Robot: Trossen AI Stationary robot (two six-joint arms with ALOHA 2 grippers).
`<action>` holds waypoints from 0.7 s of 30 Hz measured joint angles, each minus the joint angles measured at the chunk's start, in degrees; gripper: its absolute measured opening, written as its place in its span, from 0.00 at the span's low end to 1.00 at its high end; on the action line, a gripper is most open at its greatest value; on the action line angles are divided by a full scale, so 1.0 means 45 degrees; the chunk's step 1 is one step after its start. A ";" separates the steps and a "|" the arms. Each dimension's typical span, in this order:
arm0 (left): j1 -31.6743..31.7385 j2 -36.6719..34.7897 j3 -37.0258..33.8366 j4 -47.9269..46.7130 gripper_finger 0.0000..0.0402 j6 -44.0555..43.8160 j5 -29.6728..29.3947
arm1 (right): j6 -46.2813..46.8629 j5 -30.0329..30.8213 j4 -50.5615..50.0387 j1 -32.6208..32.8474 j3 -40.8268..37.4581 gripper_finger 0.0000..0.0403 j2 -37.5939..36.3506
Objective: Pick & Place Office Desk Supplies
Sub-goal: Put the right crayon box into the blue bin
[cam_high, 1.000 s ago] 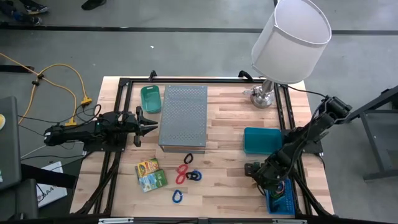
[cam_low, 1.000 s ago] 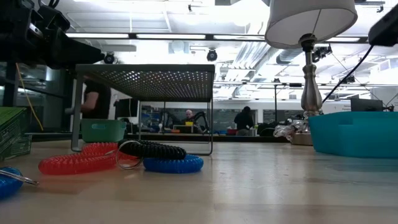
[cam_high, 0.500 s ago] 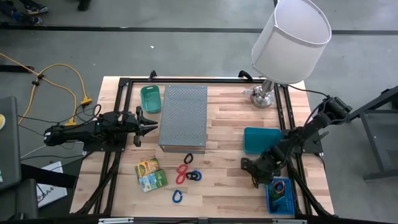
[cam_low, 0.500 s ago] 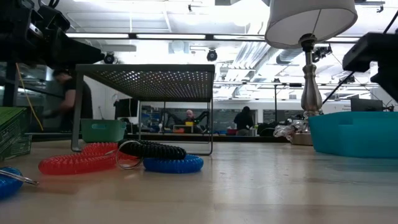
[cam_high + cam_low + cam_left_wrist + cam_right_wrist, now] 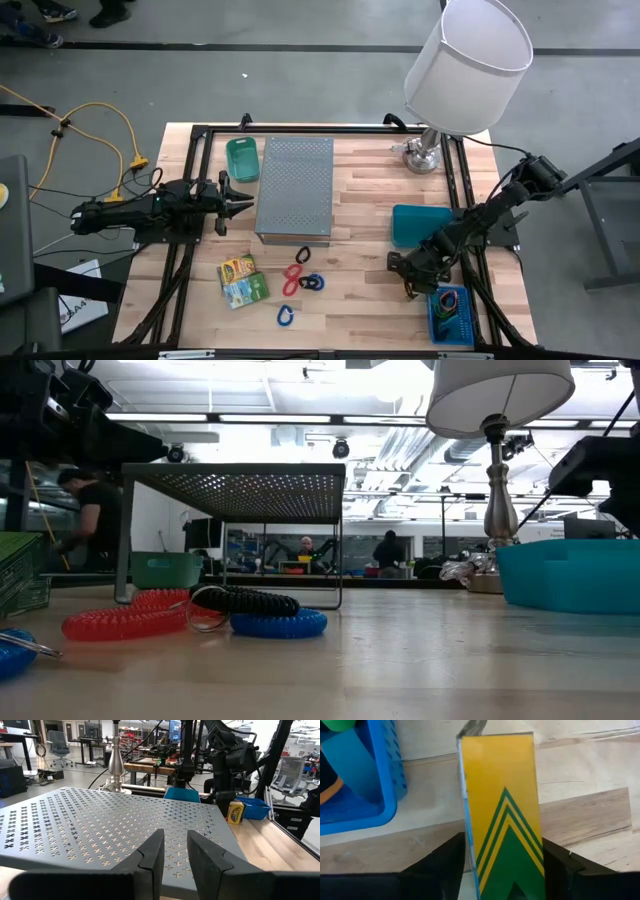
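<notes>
Your wooden table (image 5: 365, 200) carries, at its far right corner, the lamp (image 5: 462, 65) with the white shade, and left of centre the grey perforated metal stand (image 5: 294, 189), which from the low view stands on thin legs. Your left gripper (image 5: 240, 194) hovers just beside that stand's left edge, holding nothing, its two fingers (image 5: 150, 857) a narrow gap apart above the perforated top. A teal tray (image 5: 421, 225) lies on the right side, a small green bin (image 5: 241, 157) behind the stand's left corner, and a blue basket (image 5: 451, 314) at the near right corner. Your right gripper (image 5: 408, 272) sits low over the table between the teal tray and the blue basket, its jaws closing around a yellow box with green chevrons (image 5: 501, 815) from both sides. In front of the stand you have two yellow-green printed packets (image 5: 241, 279), then the red coil (image 5: 292, 277), the dark coil (image 5: 312, 283) against it, and a blue coil (image 5: 286, 317) nearest the front edge
</notes>
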 joint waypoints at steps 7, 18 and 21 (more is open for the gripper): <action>0.0001 0.0000 0.0000 0.0004 0.20 0.0002 0.0001 | -0.0001 -0.0005 0.0117 0.0000 0.0000 0.32 0.0000; 0.0000 0.0000 0.0000 0.0004 0.20 0.0002 -0.0002 | 0.0448 -0.0005 0.0125 0.0000 0.0000 0.29 -0.0005; 0.0004 0.0000 0.0000 0.0003 0.20 0.0002 -0.0001 | 0.0940 0.0000 0.0125 0.0000 0.0000 0.28 -0.0005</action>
